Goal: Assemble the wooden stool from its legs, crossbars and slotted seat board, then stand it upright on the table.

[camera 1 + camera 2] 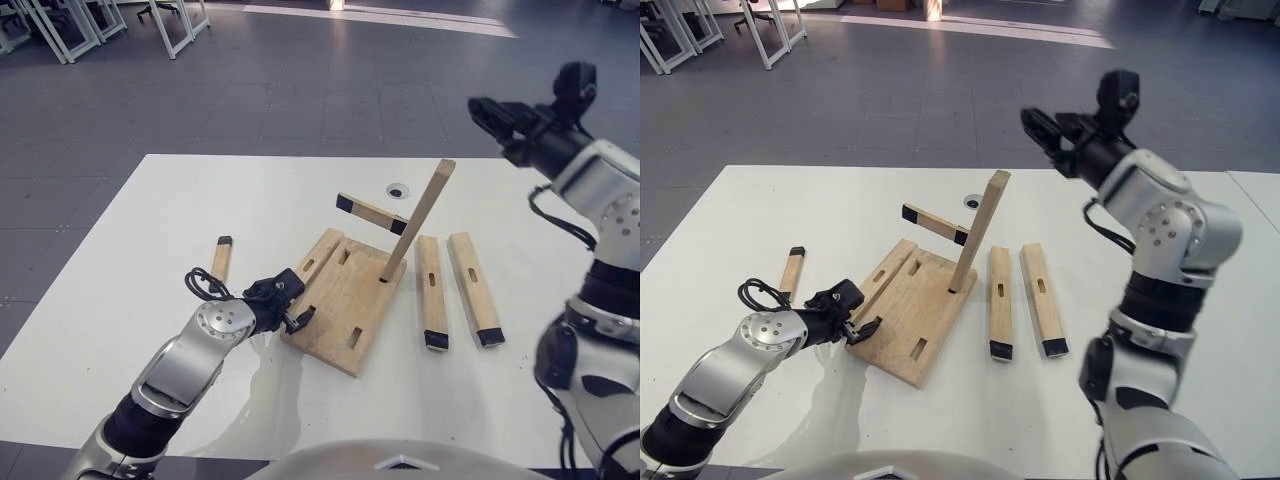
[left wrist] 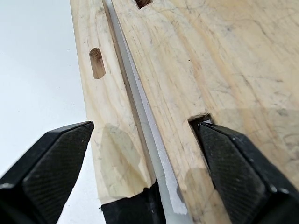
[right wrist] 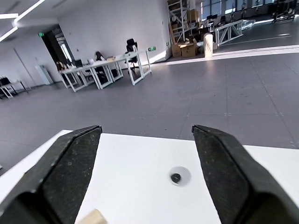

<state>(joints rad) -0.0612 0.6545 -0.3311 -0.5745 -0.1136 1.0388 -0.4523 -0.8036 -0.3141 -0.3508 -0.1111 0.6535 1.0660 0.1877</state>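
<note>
Looking down at your table (image 1: pixel 150 250): board (image 1: pixel 335 300) lies flat near the middle, turned at an angle, slots facing up.

- Standing leg (image 1: pixel 415 225): foot end in a slot at the board's far right, leaning away to the right, not plumb.
- Crossbar (image 1: pixel 372 212): sticks out sideways from the standing leg about mid-height, black-tipped free end pointing left, held off the table.
- Side leg (image 1: pixel 318 255): lies flat tight along the board's left edge. Wrist view shows only a thin gap between the two, w/ the black tip at the near end.
- Spare legs: two lie flat right of the board, side by side and roughly parallel, black tips toward you. Inner one (image 1: pixel 430 290) is just beside the board, outer one (image 1: pixel 474 285) just beyond it.
- Short piece (image 1: pixel 221 258): black-tipped stick, well left of the board, on its own.
- Grommet hole (image 1: pixel 398 188) in the tabletop behind the board.

L gripper (image 1: pixel 296 302): low at the board's near-left corner. Jaws spread wide, straddling the side leg's tipped end and the board's edge. One finger (image 2: pixel 233 172) is over the board by a slot, the other out over bare table. Can't tell if either pad touches wood.

R gripper (image 3: pixel 147 172): raised high over the table's far right, well clear of all parts. Jaws apart, holding nothing.
</note>
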